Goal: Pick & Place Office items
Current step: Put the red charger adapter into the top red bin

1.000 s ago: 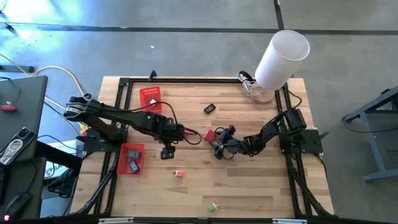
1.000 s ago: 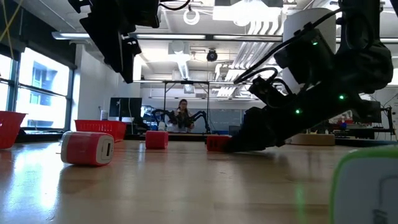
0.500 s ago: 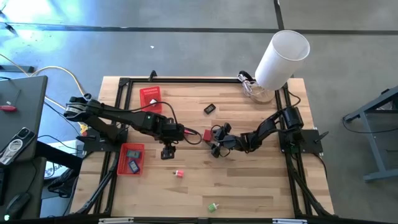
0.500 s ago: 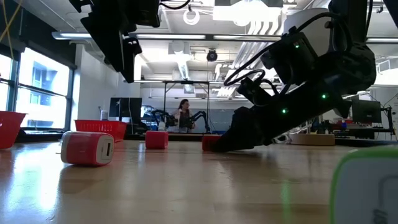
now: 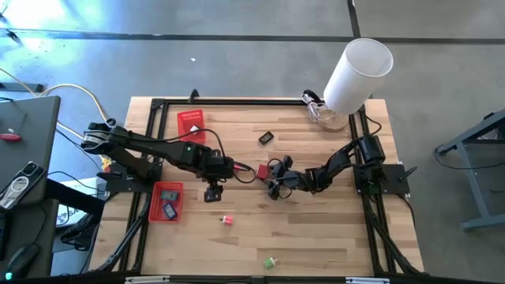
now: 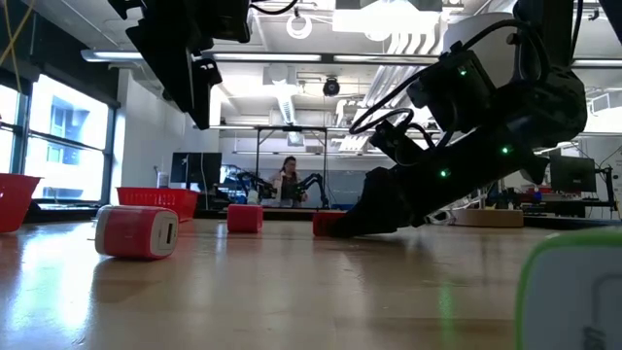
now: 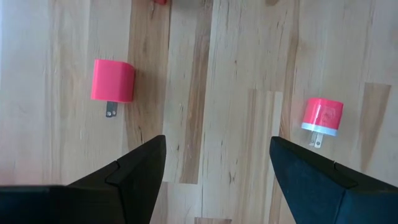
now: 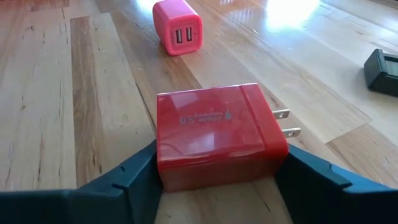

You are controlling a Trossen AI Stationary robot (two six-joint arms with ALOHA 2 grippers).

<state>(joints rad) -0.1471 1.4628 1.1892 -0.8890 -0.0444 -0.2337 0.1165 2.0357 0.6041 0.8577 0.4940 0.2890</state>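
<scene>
Right wrist view: red charger (image 8: 214, 137) flat on the wood, snug between both dark fingers (image 8: 124, 180), prongs poking out sideways. Right gripper (image 5: 271, 180) low at mid-table, closed around that charger. Left gripper (image 5: 211, 191) just beside, fingers spread wide, gripping nothing, hovering over bare planks with pink charger (image 7: 112, 81) and another pink plug (image 7: 322, 116) beyond.

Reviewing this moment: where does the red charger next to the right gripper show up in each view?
High view: red charger mid-table, just left of the right gripper.
Low view: small red block near the centre, partly hidden behind that gripper.
Left wrist view: cannot be identified there.
Right wrist view: large in the centre foreground, prongs pointing right.
Shared landmark: the right gripper, directly beside it.
</scene>
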